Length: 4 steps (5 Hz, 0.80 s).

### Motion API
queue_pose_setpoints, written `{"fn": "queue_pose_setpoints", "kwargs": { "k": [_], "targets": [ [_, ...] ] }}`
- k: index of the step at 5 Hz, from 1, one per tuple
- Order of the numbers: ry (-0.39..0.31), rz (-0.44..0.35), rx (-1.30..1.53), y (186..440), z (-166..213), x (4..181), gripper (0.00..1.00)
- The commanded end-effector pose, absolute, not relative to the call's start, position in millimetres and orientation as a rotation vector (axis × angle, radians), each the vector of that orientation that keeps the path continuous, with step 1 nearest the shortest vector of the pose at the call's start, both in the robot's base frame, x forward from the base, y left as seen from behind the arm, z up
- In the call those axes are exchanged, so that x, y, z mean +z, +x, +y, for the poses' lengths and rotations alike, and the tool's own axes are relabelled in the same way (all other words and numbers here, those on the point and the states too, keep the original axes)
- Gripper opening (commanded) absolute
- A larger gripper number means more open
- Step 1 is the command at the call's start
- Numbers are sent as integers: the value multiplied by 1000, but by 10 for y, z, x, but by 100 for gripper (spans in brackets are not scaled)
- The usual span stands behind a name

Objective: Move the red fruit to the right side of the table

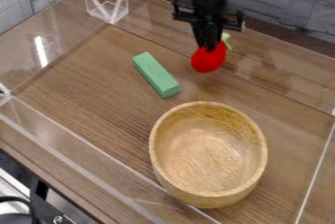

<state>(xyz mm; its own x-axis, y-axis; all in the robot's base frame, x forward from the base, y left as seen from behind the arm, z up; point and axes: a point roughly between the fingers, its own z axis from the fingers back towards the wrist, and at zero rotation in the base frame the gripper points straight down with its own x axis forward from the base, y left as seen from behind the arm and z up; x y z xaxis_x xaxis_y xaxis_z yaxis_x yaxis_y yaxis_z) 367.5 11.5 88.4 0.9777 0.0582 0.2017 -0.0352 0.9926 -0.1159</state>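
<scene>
The red fruit [206, 62], small and matte with a bit of green at its top, hangs at the back middle of the wooden table [92, 96]. My gripper [207, 50] comes down on it almost vertically and is shut on its upper part. The black fingers cover the top of the fruit. The fruit hovers above the wood.
A green rectangular block [155, 74] lies left of the fruit. A large wooden bowl [210, 106] stands at the front right. Low clear plastic walls [37, 50] run along the table's edges, and a clear angled piece [108, 5] stands at the back left.
</scene>
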Motion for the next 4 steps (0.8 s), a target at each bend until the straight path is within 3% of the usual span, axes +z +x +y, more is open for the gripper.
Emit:
{"fn": "queue_pose_setpoints", "kwargs": {
  "k": [1, 4],
  "targets": [
    [-102, -292, 88, 3707, -16, 1194, 0],
    [-128, -308, 222, 3483, -949, 1225, 0]
  ]
}}
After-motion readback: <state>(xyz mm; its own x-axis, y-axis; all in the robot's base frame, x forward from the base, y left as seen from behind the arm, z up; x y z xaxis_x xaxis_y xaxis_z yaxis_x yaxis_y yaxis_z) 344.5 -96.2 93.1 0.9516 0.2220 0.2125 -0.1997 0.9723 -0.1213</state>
